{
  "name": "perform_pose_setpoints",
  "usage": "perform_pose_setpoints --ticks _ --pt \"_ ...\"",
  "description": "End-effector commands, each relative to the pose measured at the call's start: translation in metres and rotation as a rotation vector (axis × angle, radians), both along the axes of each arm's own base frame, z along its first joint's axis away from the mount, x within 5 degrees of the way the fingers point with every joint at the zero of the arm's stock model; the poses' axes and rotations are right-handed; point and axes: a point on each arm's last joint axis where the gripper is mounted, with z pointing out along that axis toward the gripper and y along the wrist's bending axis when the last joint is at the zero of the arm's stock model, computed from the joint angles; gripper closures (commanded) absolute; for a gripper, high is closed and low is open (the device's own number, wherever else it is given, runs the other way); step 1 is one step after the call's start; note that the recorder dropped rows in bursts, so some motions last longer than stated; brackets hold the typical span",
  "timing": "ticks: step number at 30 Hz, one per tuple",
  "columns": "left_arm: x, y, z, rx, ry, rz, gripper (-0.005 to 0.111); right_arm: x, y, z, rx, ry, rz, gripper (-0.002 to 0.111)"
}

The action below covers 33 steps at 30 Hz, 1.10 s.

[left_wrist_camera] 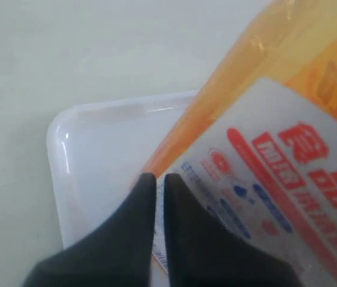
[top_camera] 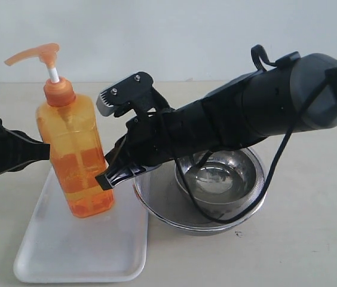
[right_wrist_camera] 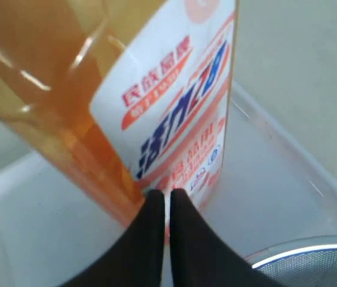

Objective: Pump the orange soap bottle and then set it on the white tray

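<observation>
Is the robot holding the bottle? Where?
No. The left tool and right tool are shut empty, tips beside the orange soap bottle standing on the white tray.

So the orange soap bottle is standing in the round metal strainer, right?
No, it isn't in the strainer. The orange soap bottle stands upright on the white tray, and the strainer sits beside that tray. The exterior view shows this.

L tool [left_wrist_camera: 159, 179], R tool [right_wrist_camera: 167, 194] closed.
</observation>
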Motion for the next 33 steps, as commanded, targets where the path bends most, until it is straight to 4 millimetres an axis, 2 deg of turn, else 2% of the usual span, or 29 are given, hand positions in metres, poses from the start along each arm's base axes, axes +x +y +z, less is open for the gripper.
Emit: perform_pose_setpoints --ticks 1,17,19,22,26,29,33 --pt "0.002 0.0 0.003 -0.017 -0.007 0.001 0.102 -0.001 0.002 0.003 0.017 0.007 0.019 0.108" --pt "0.002 0.0 0.003 -0.017 -0.007 0.001 0.102 0.004 -0.001 0.001 -0.027 -0.034 -0.025 0.108" --pt "0.002 0.0 0.003 -0.017 -0.007 0.001 0.102 0.007 -0.004 0.002 -0.035 -0.038 -0.051 0.108" --pt "0.002 0.0 0.002 -0.011 -0.007 0.006 0.102 0.015 -0.023 0.009 -0.027 -0.036 -0.103 0.108" --pt "0.002 0.0 0.003 -0.011 -0.009 0.007 0.102 0.018 -0.034 0.016 -0.018 -0.046 -0.134 0.108" --pt "0.004 -0.002 0.006 -0.032 -0.022 -0.012 0.102 0.016 -0.03 0.012 -0.011 -0.026 -0.142 0.108" --pt "0.005 -0.004 0.009 -0.049 -0.03 -0.029 0.102 0.006 -0.008 0.0 -0.015 -0.047 -0.098 0.108"
